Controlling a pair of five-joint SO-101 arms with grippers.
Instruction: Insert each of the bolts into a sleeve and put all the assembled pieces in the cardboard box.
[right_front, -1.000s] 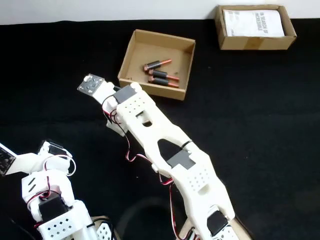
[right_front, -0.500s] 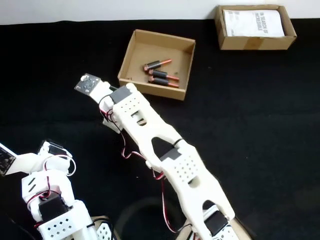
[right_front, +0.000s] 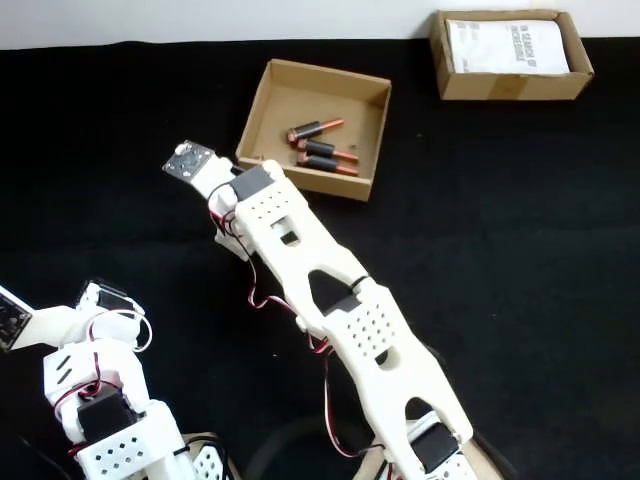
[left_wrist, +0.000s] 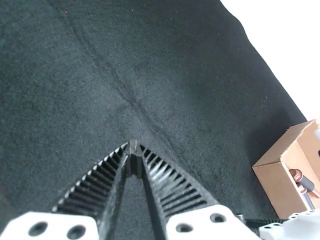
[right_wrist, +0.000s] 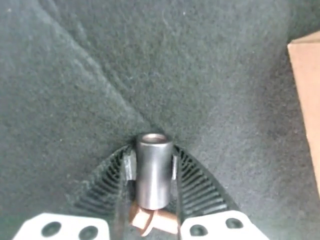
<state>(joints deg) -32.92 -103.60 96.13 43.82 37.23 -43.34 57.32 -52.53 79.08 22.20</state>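
Observation:
My right gripper (right_wrist: 152, 146) is shut on a dark grey sleeve (right_wrist: 154, 170), and a copper bolt head (right_wrist: 150, 219) shows at the sleeve's rear end. In the high view the right arm (right_front: 300, 255) stretches to just left of the cardboard box (right_front: 275, 100), over the black cloth. Three assembled pieces (right_front: 322, 148) lie inside the box. The box's corner (right_wrist: 307, 95) appears in the right wrist view. My left gripper (left_wrist: 132, 148) is shut with nothing in it, above bare cloth; its arm (right_front: 90, 385) sits folded at the near left.
A second cardboard box (right_front: 445, 75) holding a printed sheet (right_front: 510, 45) stands at the far right. Black cloth covers the table. The left wrist view catches the cardboard box (left_wrist: 285, 175) off to one side.
The right arm's wrist swung slightly left, then back right toward the box, and its gripper closed on the sleeve. The left arm has not moved.

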